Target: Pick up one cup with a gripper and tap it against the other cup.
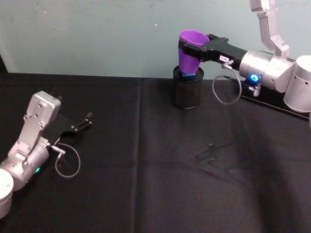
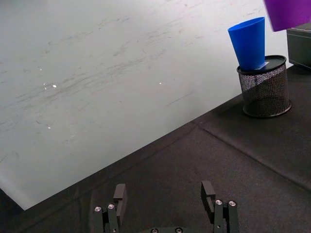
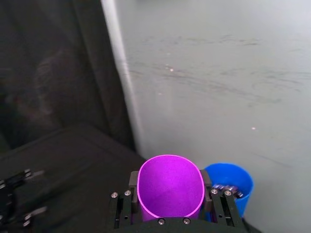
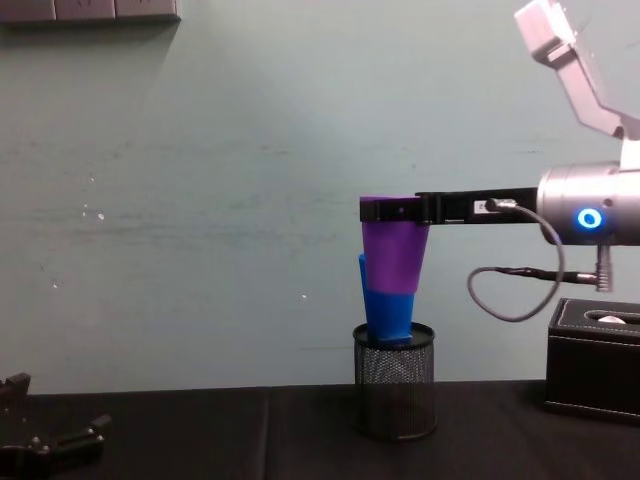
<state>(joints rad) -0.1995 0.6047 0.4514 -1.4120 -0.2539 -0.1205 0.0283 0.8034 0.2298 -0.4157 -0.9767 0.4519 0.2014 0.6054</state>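
The purple cup (image 4: 393, 255) hangs upright in the air at about 1 o'clock over the table (image 1: 146, 194). The right gripper (image 3: 171, 208) is clamped on it near the rim. Close beside it, the blue cup (image 2: 249, 43) leans with its base on a mesh holder (image 1: 186, 92). I cannot tell whether the two cups touch. The left gripper (image 1: 89, 120) sits low at 8 o'clock, well apart, its fingers spread and empty.

right gripper (image 1: 190, 48): raised, level, clamped (arm elbow-up) | left gripper (image 1: 83, 124): low, jaws apart, idle
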